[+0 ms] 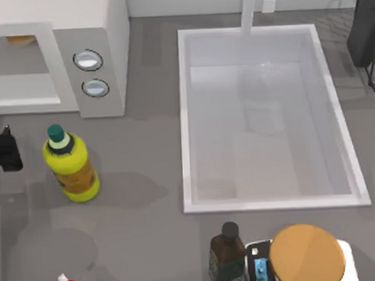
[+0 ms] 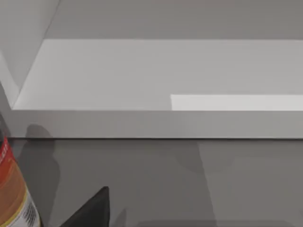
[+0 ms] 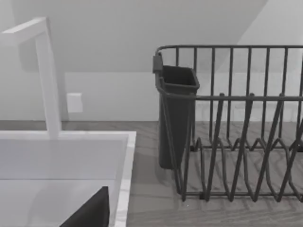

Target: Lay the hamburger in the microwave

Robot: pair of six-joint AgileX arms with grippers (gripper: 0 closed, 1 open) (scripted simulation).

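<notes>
Hamburger point(image 1: 20, 41) sits inside microwave point(image 1: 59, 59); left tool point(image 1: 4, 151) state unclear, so I'd back out straight, avoiding yellow bottle point(image 1: 70, 167).

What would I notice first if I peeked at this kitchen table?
Probably the bright yellow bottle with a green cap, standing near the table's left side below the large boxy white-grey microwave. Next comes the big white rectangular sink basin in the middle, and the smooth tan-orange disc on a white base at the front edge. A bit of pale, orange-brown hamburger peeks from the microwave's cavity.
</notes>
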